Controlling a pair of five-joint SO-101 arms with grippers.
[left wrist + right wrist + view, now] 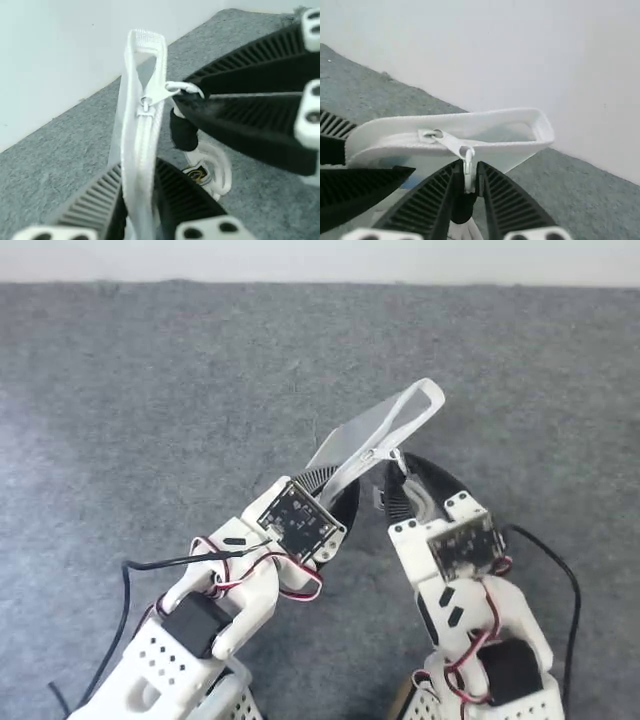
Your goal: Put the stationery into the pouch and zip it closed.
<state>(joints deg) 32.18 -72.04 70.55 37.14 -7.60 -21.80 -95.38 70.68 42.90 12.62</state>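
Above the grey, carpet-textured bench [140, 400], between the two arms, a translucent white zip pouch [385, 425] is held clear of the surface, its length pointing away from the arms. The left gripper [338, 490] is clamped on the pouch's zipped top band at the near end. The right gripper [467, 175] is pinched together on the small white zip pull tab [456, 145], which trails from the slider [431, 135]. Between the slider and the left gripper the teeth look meshed. Beyond the slider the mouth gapes as an open loop up to the far end. I can't make out what is inside the pouch.

By my reckoning the closing is only partly done, with the longer stretch still left. To do it well, the right arm should draw the tab straight along the line of the zip toward the far end, not sideways. The left gripper needs to hold firm so the band is taut. The tab is thin and gripped near the tips, so a jerk could slip it free. The floppy open end may buckle ahead of the slider, which calls for a slow, even pull.
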